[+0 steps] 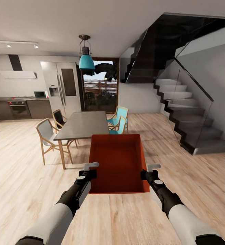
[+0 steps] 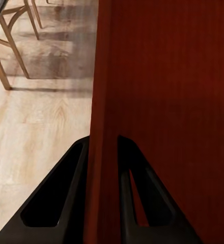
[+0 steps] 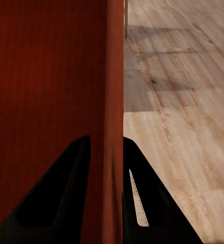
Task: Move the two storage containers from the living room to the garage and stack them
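Note:
An orange-red open-top storage container hangs in front of me above the light wood floor, carried between both arms. My left gripper is shut on its left wall, and my right gripper is shut on its right wall. In the left wrist view the red wall runs between the two black fingers. The right wrist view has the other wall clamped the same way between the fingers. The container looks empty inside.
A grey dining table with wooden and teal chairs stands just ahead to the left. A dark staircase with a glass rail rises on the right. A kitchen, fridge and glass door lie at the back.

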### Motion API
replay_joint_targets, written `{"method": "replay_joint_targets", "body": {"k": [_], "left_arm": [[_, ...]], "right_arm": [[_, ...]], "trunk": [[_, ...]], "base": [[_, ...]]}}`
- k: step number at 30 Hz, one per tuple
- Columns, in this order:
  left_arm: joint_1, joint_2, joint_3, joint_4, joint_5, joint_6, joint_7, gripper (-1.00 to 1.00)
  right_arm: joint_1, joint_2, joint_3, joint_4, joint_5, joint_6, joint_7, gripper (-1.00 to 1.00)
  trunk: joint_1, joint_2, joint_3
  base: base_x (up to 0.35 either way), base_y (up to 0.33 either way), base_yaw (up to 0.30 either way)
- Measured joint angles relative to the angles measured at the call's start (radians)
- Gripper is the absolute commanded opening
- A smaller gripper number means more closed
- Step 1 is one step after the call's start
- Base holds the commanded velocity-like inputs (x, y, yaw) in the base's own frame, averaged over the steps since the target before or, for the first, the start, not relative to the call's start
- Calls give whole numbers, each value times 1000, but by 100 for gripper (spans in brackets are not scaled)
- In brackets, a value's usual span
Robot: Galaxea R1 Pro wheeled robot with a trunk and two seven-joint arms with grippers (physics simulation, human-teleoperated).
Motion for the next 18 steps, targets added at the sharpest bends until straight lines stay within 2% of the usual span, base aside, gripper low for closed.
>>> {"method": "replay_joint_targets", "body": {"k": [18], "left_arm": [[0, 0, -1, 0, 1, 0, 1, -100]], "right_arm": [[0, 0, 1, 0, -1, 0, 0, -100]], "trunk": [[0, 0, 0]], "base": [[0, 0, -284]]}}
